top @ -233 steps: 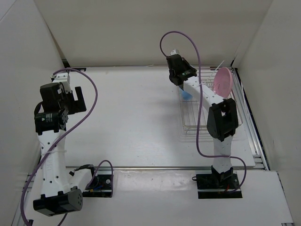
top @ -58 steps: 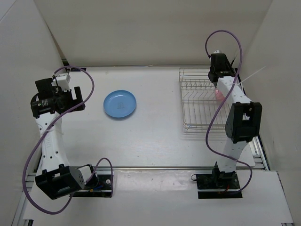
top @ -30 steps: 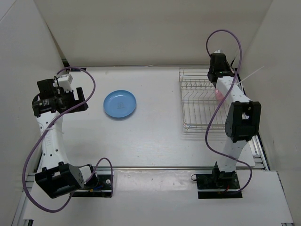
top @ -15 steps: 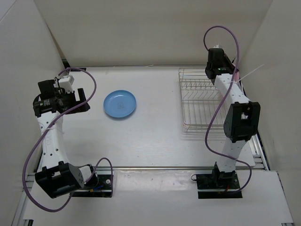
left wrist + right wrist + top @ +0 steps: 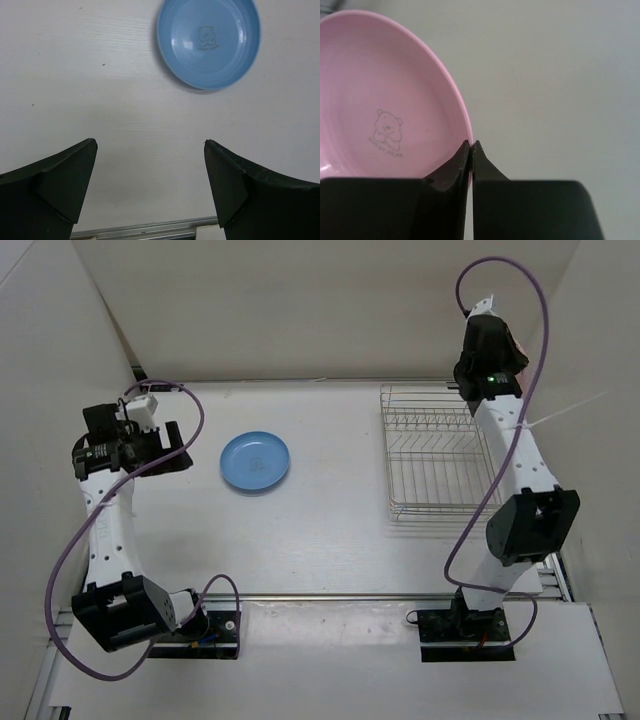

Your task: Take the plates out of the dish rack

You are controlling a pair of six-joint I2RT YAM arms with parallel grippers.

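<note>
The light blue plate (image 5: pixel 255 461) lies flat on the table left of centre, and in the left wrist view the same plate (image 5: pixel 208 42) sits ahead of the fingers. My left gripper (image 5: pixel 150 142) hovers open near the left wall, holding nothing. The pink plate (image 5: pixel 380 100) hangs in the air with my right gripper (image 5: pixel 471 143) shut on its rim. In the top view the right wrist (image 5: pixel 488 355) is high above the far edge of the dish rack (image 5: pixel 440 455) and hides the pink plate. No plate shows in the wire rack.
White walls close in the table on the left, back and right. The right arm's purple cable (image 5: pixel 540 310) loops high beside the right wall. A metal rail (image 5: pixel 340 595) runs along the near table edge.
My right gripper has risen out of the dish rack with the pink plate and now stands higher, toward the back. The left arm shifted only slightly and stays open.
</note>
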